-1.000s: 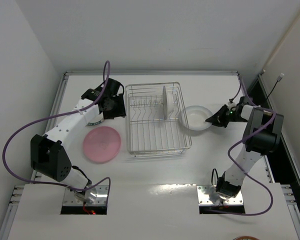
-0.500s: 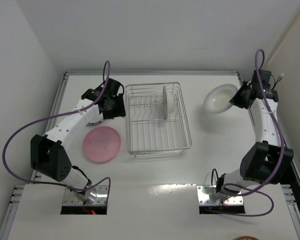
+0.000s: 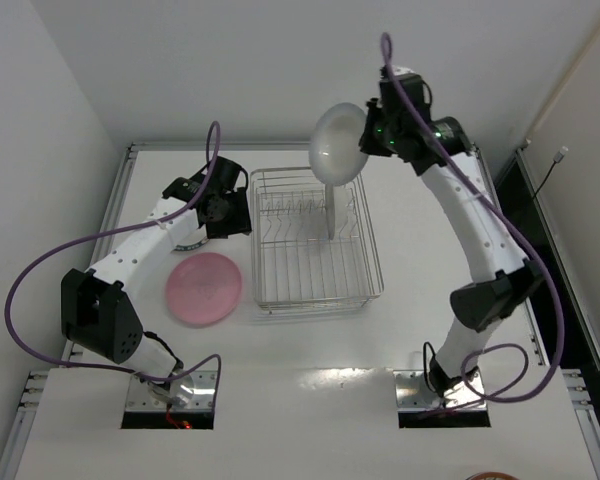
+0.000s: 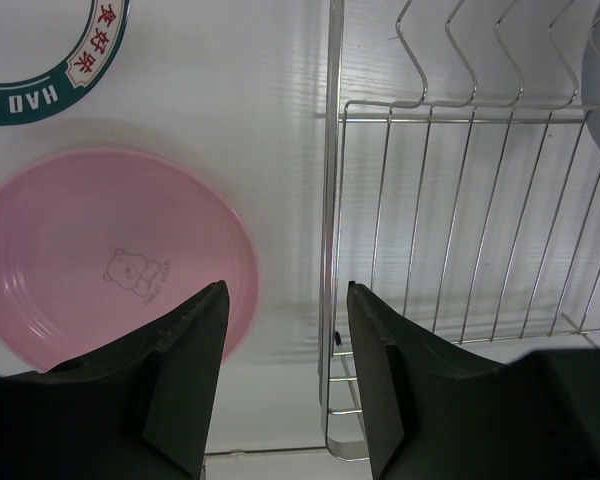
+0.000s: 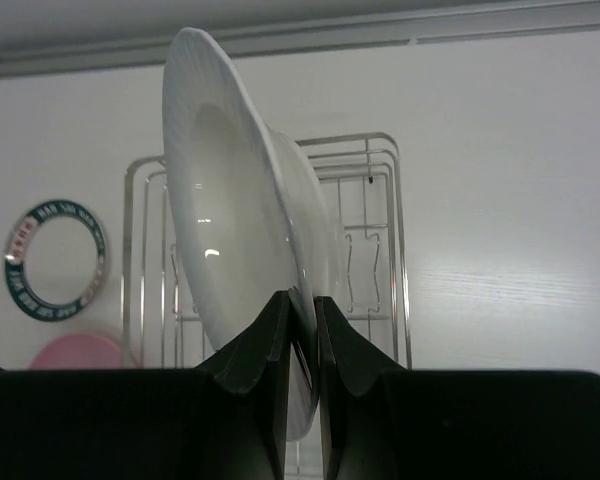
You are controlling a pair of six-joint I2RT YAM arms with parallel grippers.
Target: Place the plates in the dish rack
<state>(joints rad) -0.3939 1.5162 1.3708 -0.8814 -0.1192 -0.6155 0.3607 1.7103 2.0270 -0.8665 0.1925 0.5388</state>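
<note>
**Loading step in progress: a plate in transit to the rack.** My right fingers (image 5: 302, 305) are pinched narrow on the rim of a whitish shallow round plate (image 3: 338, 143). I hold it on edge, high in the air above the far end of the rectangular silver wire dish rack (image 4: 332, 200), and it touches neither the rack nor the bench.

A second whitish plate (image 3: 330, 210) stands upright among the tines, right of the middle of the row. The slots to its left look free.

My left fingers (image 4: 285, 295) stand partway open with nothing between them, hovering low just beside the rack's left wall.

A plain pink round plate (image 3: 203, 288) lies flat on the white bench (image 3: 430, 300), near the rack's left side but apart from it. A white round plate with a dark green lettered rim (image 5: 55, 260) lies flat beyond the pink one.

By my reckoning, one plate of four is racked, one is carried and two wait.

The next move calls for lowering the held plate edge-first into a gap between two tines, its face parallel to the standing plate. I should loosen my grip only once the rim sits in the wires. The risk, as I judge it, is that so narrow a rim grip lets the plate swing and knock its neighbour.
</note>
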